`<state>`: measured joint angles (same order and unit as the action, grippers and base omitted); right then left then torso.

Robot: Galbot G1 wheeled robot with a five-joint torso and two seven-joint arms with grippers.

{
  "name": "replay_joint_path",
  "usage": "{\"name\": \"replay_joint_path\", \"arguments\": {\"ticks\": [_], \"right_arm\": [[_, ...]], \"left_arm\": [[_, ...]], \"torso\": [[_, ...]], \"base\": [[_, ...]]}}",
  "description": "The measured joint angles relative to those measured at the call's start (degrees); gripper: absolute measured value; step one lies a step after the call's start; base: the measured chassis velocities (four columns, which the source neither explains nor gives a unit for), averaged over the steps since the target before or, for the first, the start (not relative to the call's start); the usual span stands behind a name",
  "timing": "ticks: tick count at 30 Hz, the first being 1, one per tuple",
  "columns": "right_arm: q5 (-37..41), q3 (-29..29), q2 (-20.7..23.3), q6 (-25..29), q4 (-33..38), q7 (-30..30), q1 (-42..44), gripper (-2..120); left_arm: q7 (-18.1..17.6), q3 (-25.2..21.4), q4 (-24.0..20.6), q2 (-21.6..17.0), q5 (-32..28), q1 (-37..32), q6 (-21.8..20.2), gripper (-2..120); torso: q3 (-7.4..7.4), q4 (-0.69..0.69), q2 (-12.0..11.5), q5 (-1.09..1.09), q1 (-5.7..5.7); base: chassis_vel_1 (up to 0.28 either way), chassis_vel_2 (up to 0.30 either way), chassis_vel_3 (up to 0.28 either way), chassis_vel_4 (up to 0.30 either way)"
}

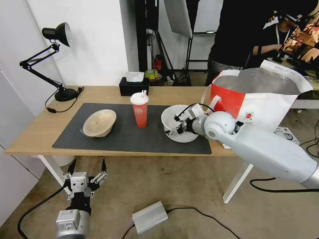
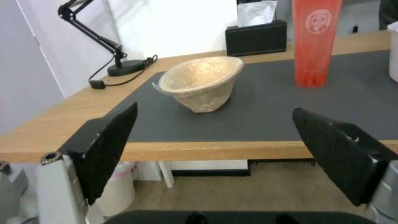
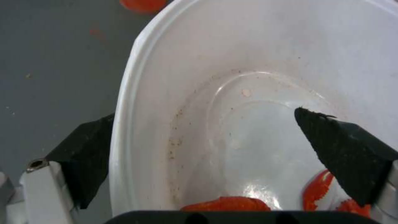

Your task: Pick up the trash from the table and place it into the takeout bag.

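The white plastic bowl [image 1: 172, 120] sits on the dark mat [image 1: 133, 139] at the right end of the table [image 1: 36, 132]. My right gripper [image 1: 172, 127] is open and straddles its near rim. In the right wrist view one finger [image 3: 83, 155] is outside the bowl [image 3: 248, 77], the other finger [image 3: 344, 149] is inside over red scraps [image 3: 226, 203]. The red cup [image 1: 140, 111] stands mid-mat and the tan bowl [image 1: 99, 122] lies tilted to its left. The takeout bag [image 1: 262, 99] stands open right of the white bowl. My left gripper [image 1: 88, 162] hangs open in front of the table's front edge, facing the tan bowl [image 2: 201, 82].
A black desk lamp [image 1: 56, 59] stands at the table's back left and a black tissue box [image 1: 134, 87] at the back middle. A silver box [image 1: 149, 217] with cables lies on the floor. A person stands behind the bag.
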<state>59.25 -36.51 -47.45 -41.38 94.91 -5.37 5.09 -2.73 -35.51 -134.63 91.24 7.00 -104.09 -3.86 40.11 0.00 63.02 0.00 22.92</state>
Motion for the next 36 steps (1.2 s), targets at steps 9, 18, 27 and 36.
{"name": "replay_joint_path", "arguments": {"ticks": [9,18,27,36], "right_arm": [[0.1,-0.1,-1.0,0.0,-0.2,-0.6,0.0,100],[0.3,-0.2,-2.2,0.0,-0.6,-1.8,0.4,83],[0.4,-0.3,-3.2,0.1,-1.1,-2.4,1.1,49],[1.3,-0.4,-4.0,0.1,-1.3,-3.3,1.2,18]], "left_arm": [[0.0,-0.1,0.0,0.0,0.0,0.0,0.1,100],[0.0,0.0,-0.1,0.0,-0.1,0.0,0.1,100],[-0.1,0.0,-0.1,0.0,-0.1,0.0,0.1,100],[-0.1,0.0,-0.1,0.0,-0.1,0.0,0.3,100]], "torso": [[0.00,0.00,0.0,0.00,0.00],[0.00,0.00,0.0,0.00,0.00],[0.00,0.01,0.0,0.00,0.00],[0.00,0.00,0.0,0.00,-0.01]], "base": [[0.000,0.000,0.000,0.000],[0.000,0.000,0.000,0.000],[0.000,0.000,0.000,0.000],[0.000,0.000,0.000,0.000]]}}
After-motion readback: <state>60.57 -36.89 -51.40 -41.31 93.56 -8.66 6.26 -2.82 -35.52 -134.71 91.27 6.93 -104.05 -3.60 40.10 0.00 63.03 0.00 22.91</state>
